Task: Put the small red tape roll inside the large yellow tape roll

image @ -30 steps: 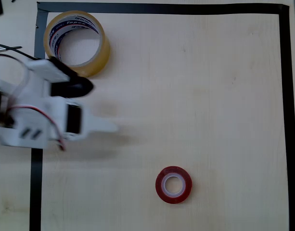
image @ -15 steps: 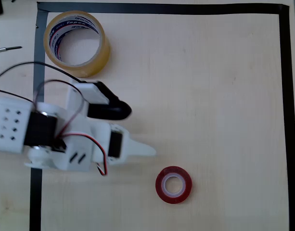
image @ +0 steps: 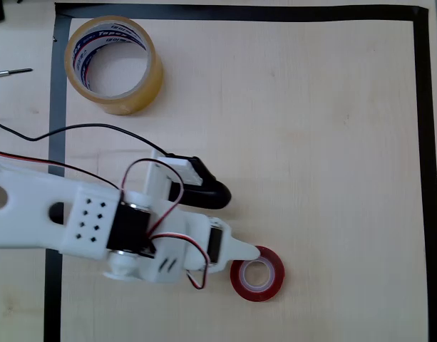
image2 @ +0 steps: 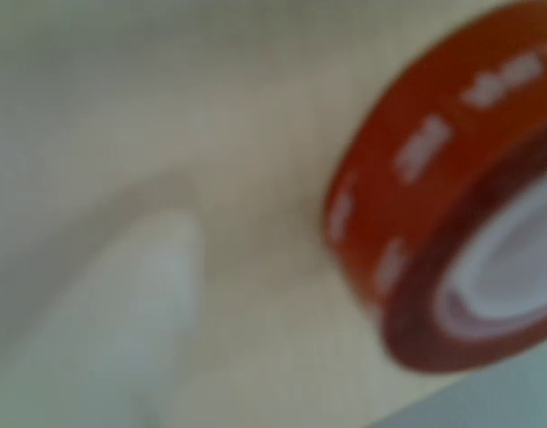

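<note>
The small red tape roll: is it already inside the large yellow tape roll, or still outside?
Outside. The small red tape roll lies flat on the table, far from the large yellow tape roll, whose core is empty.

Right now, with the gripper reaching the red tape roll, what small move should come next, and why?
Probably ease forward and down so the fingers straddle the small red tape roll's rim, then close. In the overhead view the gripper is open: its white fingertip just overlaps the roll's left edge, while the black part well above it is the wrist camera. Nothing is gripped yet.

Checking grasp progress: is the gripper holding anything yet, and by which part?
Nothing held. The open gripper is beside the red roll, which lies flat on the table.
</note>
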### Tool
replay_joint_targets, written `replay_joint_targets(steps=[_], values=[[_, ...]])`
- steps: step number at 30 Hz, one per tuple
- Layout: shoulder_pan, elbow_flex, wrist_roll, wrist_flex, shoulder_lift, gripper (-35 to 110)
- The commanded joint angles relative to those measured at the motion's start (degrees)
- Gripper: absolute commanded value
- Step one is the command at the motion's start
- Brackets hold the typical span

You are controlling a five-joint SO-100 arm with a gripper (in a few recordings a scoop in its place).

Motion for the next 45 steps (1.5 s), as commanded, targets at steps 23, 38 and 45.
replay_joint_targets(steps=[23,38,45], values=[[5.8,-25.75,-1.14,11.6,-12.48,27],[4.04,-93.78,-1.76,47.29,-50.98,27],[3.69,-94.22,-1.85,49.31,-51.42,26]])
